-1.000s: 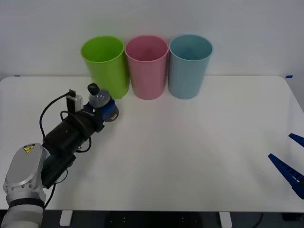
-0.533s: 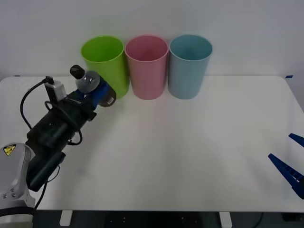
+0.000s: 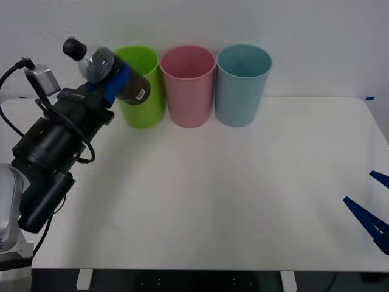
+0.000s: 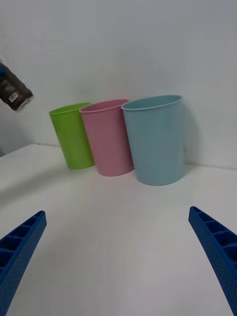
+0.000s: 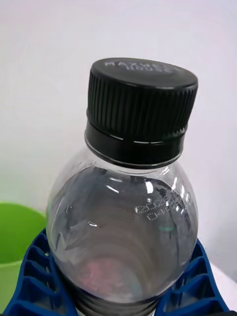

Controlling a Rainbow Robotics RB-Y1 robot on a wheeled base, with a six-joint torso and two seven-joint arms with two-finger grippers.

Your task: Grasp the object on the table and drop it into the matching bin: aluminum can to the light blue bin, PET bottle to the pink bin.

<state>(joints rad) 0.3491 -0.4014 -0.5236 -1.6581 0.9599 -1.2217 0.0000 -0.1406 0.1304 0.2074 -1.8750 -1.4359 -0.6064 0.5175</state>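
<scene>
My left gripper (image 3: 114,80) is shut on the PET bottle (image 3: 100,66), a small clear bottle with a black cap and dark label. I hold it tilted in the air at the far left, level with the rim of the lime green bin. The left wrist view shows the bottle (image 5: 123,217) close up between my blue fingers (image 5: 37,276). The pink bin (image 3: 188,85) stands in the middle of the row and the light blue bin (image 3: 242,84) to its right. My right gripper (image 4: 118,256) is open near the table's right front edge, its fingers (image 3: 368,220) low at the right.
A lime green bin (image 3: 140,91) stands at the left end of the row, right beside the raised bottle. The bins line the back of the white table (image 3: 243,194), against a white wall. The bottle's dark base (image 4: 15,94) shows far off in the right wrist view.
My left arm has raised the held bottle straight up to the green bin's rim height. The right arm has not moved.
</scene>
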